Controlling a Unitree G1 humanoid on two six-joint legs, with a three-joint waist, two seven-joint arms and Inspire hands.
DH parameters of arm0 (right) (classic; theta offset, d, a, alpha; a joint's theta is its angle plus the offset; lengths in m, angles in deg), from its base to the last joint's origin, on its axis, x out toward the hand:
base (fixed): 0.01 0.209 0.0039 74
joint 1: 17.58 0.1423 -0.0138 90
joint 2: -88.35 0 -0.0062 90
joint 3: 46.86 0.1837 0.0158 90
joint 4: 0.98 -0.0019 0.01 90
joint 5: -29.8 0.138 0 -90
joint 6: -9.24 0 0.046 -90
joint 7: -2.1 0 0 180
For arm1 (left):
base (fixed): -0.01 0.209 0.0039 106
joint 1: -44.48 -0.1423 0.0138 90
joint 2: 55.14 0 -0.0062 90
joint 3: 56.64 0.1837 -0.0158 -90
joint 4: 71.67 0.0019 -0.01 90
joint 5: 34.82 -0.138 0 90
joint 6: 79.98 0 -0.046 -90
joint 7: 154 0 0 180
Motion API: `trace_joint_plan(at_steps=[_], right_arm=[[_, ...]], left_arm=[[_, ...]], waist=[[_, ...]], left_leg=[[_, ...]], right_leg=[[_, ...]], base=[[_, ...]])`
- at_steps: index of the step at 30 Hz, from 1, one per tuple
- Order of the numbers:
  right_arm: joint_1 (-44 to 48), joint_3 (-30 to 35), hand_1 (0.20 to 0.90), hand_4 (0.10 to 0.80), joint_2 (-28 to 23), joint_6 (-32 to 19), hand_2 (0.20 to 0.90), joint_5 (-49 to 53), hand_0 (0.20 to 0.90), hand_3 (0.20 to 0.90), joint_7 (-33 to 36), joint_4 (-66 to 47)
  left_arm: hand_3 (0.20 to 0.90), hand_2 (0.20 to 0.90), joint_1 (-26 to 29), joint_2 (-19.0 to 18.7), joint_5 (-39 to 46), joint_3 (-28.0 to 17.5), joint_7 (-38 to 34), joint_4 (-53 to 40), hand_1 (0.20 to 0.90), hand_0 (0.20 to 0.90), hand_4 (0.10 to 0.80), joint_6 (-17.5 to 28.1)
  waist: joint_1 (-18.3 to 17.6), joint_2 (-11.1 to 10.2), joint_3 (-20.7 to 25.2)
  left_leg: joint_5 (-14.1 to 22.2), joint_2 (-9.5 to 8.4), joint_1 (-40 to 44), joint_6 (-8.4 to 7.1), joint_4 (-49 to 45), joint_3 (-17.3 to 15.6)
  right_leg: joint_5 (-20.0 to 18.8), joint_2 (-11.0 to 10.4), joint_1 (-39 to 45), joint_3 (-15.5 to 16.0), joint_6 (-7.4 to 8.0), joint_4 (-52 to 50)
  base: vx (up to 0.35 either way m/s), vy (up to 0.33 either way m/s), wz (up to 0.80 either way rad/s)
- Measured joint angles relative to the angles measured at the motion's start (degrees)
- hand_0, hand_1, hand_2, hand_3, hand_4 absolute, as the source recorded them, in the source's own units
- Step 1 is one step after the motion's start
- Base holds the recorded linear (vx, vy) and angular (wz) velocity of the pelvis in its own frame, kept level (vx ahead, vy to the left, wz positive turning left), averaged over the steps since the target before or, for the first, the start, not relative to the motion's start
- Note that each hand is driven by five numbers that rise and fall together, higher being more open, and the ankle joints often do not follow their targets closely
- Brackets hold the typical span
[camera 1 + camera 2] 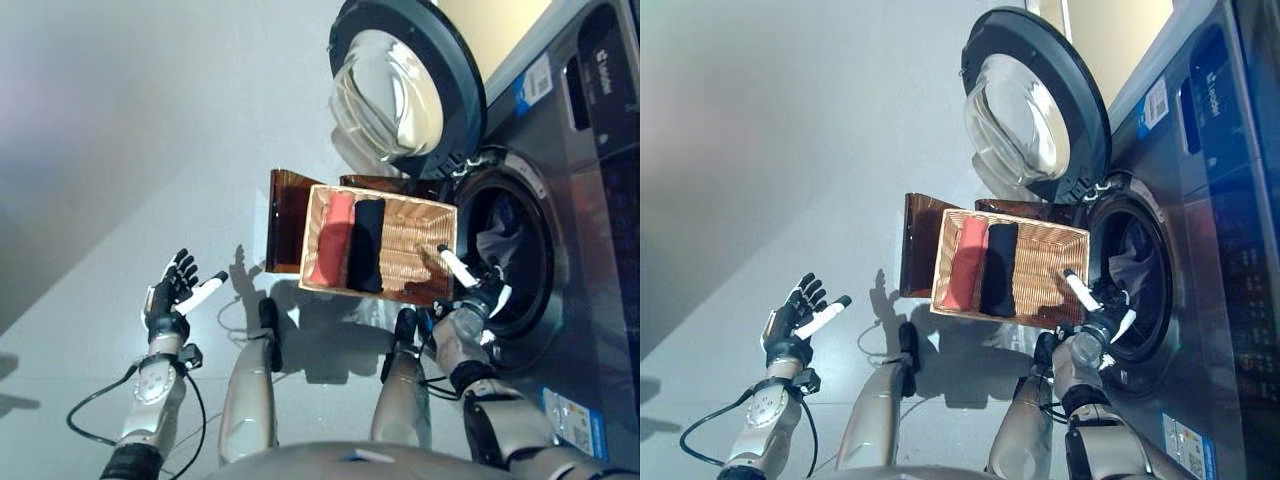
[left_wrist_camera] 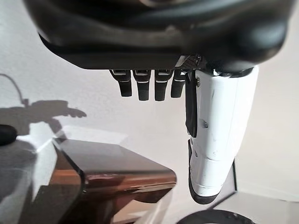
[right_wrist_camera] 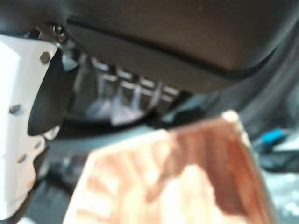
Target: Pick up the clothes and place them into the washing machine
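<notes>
Two head-mounted cameras look down from above at the same scene, set slightly apart: both take in the wicker basket (image 1: 380, 243) on its brown stand (image 1: 285, 222), the washing machine (image 1: 1200, 250) with its open door (image 1: 405, 80), and the grey floor (image 1: 120, 130). The left wrist camera looks along its own robot hand (image 2: 154, 86) from very close, facing the floor and a corner of the brown stand. The right wrist camera, equally close behind its robot hand (image 3: 126, 88), faces the basket's woven side, with the washing machine's dark front beyond. All four views share the basket and stand area.
</notes>
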State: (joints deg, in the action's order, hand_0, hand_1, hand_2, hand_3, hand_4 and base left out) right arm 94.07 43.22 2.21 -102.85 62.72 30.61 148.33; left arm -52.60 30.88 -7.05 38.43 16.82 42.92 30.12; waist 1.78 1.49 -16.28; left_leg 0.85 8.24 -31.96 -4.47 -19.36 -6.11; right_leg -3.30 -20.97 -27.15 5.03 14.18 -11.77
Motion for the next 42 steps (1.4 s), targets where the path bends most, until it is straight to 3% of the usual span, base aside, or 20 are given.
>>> trace_joint_plan(at_steps=[9, 16, 20, 24, 29, 42], right_arm=[[2.19, -9.18, 0.900, 0.800, 0.65, 6.22, 0.900, -15.88, 0.900, 0.900, 0.53, 3.08], [7.52, -8.86, 0.900, 0.800, 2.11, 8.65, 0.900, -17.93, 0.900, 0.900, 1.83, 9.80], [10.08, -8.40, 0.900, 0.800, 1.99, 9.67, 0.900, -17.97, 0.900, 0.900, 2.88, 10.60], [12.11, -8.45, 0.900, 0.800, 1.56, 9.89, 0.900, -21.11, 0.900, 0.900, 2.96, 11.01], [12.20, -8.38, 0.900, 0.800, 1.16, 11.34, 0.900, -21.32, 0.900, 0.900, 3.26, 11.42], [17.90, -6.83, 0.900, 0.800, 1.01, 15.99, 0.900, -21.85, 0.900, 0.900, 3.94, 19.46]], left_arm=[[0.900, 0.900, 0.12, 0.44, -0.83, 0.09, 0.09, -0.03, 0.900, 0.900, 0.800, 0.00], [0.900, 0.900, 0.78, 0.28, -0.82, 0.10, 0.26, -0.29, 0.900, 0.900, 0.800, -0.17], [0.900, 0.900, 0.94, -0.59, -0.78, 0.09, 0.38, -0.85, 0.900, 0.900, 0.800, -0.22], [0.900, 0.900, 0.05, -1.76, -0.81, -0.13, 0.32, -4.11, 0.900, 0.900, 0.800, -0.27], [0.900, 0.900, -0.14, -1.83, -0.80, -0.09, 0.36, -4.90, 0.900, 0.900, 0.800, -0.35], [0.900, 0.900, -0.78, -3.56, -0.50, -0.31, 1.54, -7.25, 0.900, 0.900, 0.800, -2.43]], waist=[[2.37, -0.07, -1.20], [5.36, -0.27, -3.42], [5.38, -0.15, -5.58], [5.47, 0.25, -6.16], [5.48, 0.23, -6.55], [7.87, -0.66, -6.98]], left_leg=[[-1.39, -0.13, 2.65, -0.32, 2.20, 1.57], [-1.75, -0.72, 1.44, -0.31, 1.42, 3.55], [0.09, -1.00, -0.03, 0.40, -2.92, 4.40], [5.57, -0.85, -6.25, 1.45, -14.36, 4.84], [8.48, -1.03, -8.11, 2.71, -18.94, 4.74], [7.87, -2.19, -11.63, 3.05, -20.30, 6.15]], right_leg=[[-0.80, 0.36, 4.32, 2.34, -0.14, 2.11], [-0.61, 0.23, 4.79, 4.25, -0.35, 1.51], [1.29, -0.79, 4.38, 4.68, -0.43, -2.31], [4.75, -1.51, -0.90, 2.13, -0.44, -10.71], [5.05, -2.21, -1.47, 1.00, -0.87, -11.83], [5.26, -2.95, -3.29, 2.18, -0.55, -13.02]], base=[[0.002, -0.006, 0.06], [-0.038, 0.004, 0.14], [-0.037, 0.046, 0.14], [-0.032, 0.059, -0.06], [-0.002, 0.008, -0.02], [0.003, -0.002, 0.06]])
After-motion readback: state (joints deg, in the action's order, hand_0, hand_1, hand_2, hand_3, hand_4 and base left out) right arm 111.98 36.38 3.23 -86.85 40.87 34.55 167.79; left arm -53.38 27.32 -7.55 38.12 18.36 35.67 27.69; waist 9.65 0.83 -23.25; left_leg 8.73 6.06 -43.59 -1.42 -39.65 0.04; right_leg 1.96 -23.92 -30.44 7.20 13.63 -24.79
